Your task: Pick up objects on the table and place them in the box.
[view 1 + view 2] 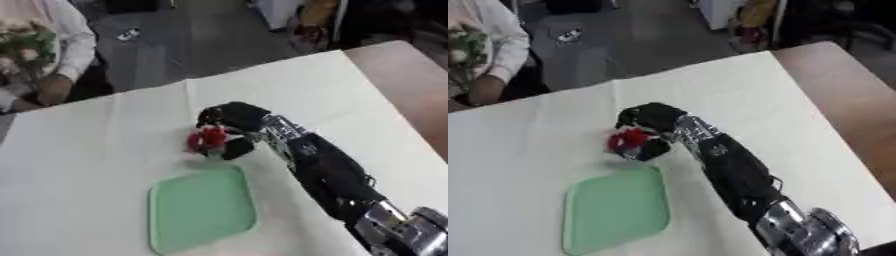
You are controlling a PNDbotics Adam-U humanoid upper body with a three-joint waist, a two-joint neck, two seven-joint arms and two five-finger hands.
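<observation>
The white cloth-covered worktop carries a shallow pale-green rectangular plastic tray, the only receptacle in view, lying just nearer the camera than the black right robot hand, whose fingers curl around a small red, irregularly shaped object; the left robot hand is not visible. The object sits low among the fingers and partly hidden, so it may slip out during transfer, or land beyond the tray's low rim if let go from too high. It appears bright red, lumpy and soft-edged, with a paler patch at its lower side; what it is cannot be made out.
</observation>
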